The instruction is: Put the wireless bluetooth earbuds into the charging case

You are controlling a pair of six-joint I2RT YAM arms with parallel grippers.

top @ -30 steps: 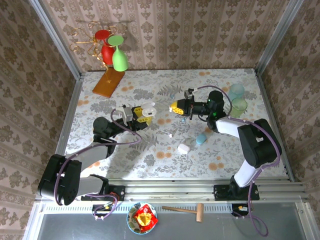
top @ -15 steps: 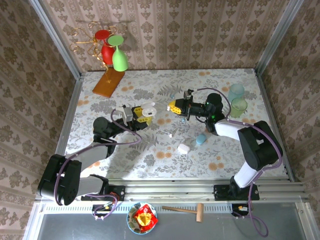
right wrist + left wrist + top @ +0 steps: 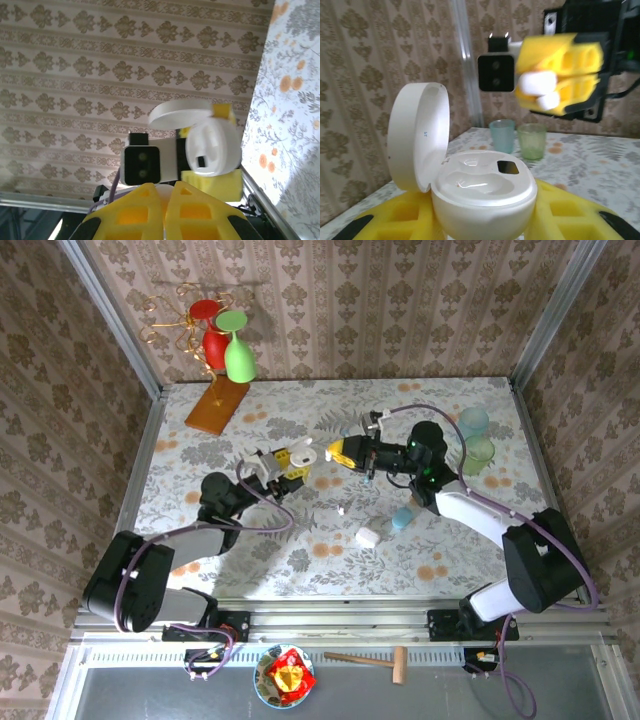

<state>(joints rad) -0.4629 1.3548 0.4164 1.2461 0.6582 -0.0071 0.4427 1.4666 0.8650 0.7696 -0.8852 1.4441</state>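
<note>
- Your floral bench (image 3: pixel 300 555) lies under both tools.
- Your left tool (image 3: pixel 293 463) pinches the charging case (image 3: pixel 482 192), which is upright with its lid swung open.
- Your right tool (image 3: pixel 556 75) is pressed together on a white earbud (image 3: pixel 537 82), near the case but apart from it.
- A tiny white bit (image 3: pixel 341 509), perhaps the second earbud, lies loose on the bench.

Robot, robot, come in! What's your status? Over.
Left gripper shut on open charging case. Right gripper shut on earbud, apart from case. Nothing between them.
</note>
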